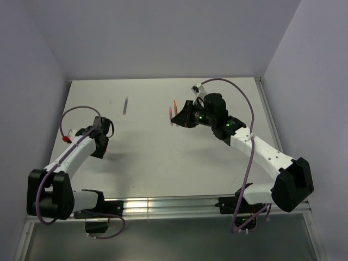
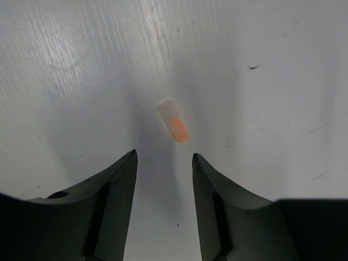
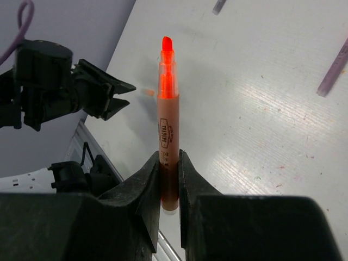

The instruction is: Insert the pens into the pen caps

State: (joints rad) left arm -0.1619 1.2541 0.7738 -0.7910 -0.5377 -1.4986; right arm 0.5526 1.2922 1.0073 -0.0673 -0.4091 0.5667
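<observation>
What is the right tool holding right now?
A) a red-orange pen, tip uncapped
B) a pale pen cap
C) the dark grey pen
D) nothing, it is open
A: in the right wrist view the right tool is shut on the barrel of a red-orange pen with its bright tip bare, while the pale pen cap lies loose ahead of the open left tool.

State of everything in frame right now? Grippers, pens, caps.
left gripper: open, empty, poised over the pen cap.
right gripper: shut on the red-orange pen.
red-orange pen: clamped near its rear end, tip bare, uncapped.
pen cap: lying on its side, not gripped, no pen in it.
dark grey pen: lying flat, not gripped.
</observation>
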